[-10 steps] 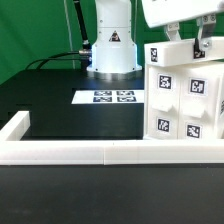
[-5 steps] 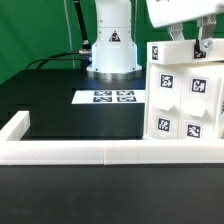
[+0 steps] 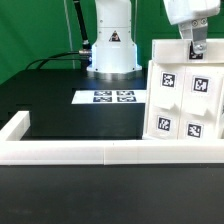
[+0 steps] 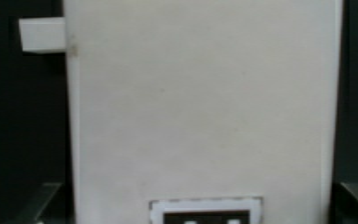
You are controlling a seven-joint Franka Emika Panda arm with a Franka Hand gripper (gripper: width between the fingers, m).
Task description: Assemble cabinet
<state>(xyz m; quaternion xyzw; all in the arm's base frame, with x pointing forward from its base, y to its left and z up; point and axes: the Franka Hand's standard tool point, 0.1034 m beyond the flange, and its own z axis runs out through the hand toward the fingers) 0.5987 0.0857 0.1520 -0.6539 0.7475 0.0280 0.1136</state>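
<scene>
The cabinet [image 3: 185, 95] is a tall white box with several black-and-white tags, standing at the exterior view's right against the low white rim wall. My gripper [image 3: 197, 48] is right above its top edge, its dark fingertips down at the top face. In the wrist view the cabinet [image 4: 194, 100] fills the space between my fingers [image 4: 44, 200], which stand wide apart at its two sides; a tag shows near my gripper [image 4: 197, 200]. A small white block [image 4: 43, 35] sticks out of the cabinet's far side. The gripper is closed on the cabinet.
The low white rim wall [image 3: 80, 152] runs along the front and turns back at the exterior view's left. The marker board [image 3: 112, 97] lies flat on the black table behind it. The arm's white base [image 3: 110, 45] stands at the back.
My gripper has turned in place over the cabinet's top. The cabinet has turned in place.
</scene>
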